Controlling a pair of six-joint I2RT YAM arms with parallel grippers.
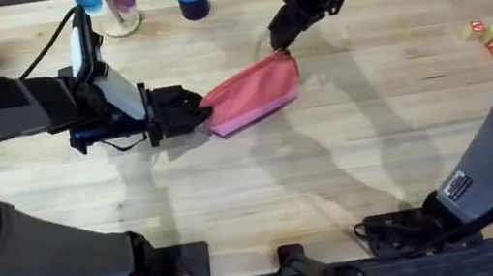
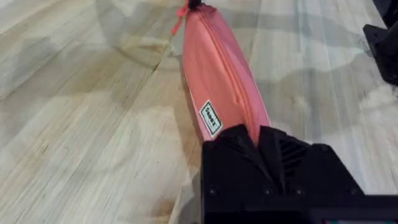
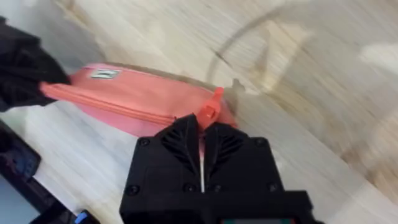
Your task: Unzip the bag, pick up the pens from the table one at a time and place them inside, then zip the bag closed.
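Zipper closed end to end, both my claws clamped on the bag.

My left gripper (image 1: 196,111) is shut on the near end of the bag (image 1: 254,93), its 2 fingers pinching the fabric at the seam, as my left wrist view shows (image 2: 258,146). My right gripper (image 1: 277,43) is pressed together on the coral zipper pull (image 3: 214,99) at the far end, the fingers meeting with barely a slit between them. The bag lies on the table (image 1: 350,171) between my 2 arms, tilted, its zipper line unbroken from end to end. I see no pens on the bare planks, so I judge this is the closing step at or near its finish. Next calls for letting go of the pull first, then freeing the left pinch without dragging the bag.
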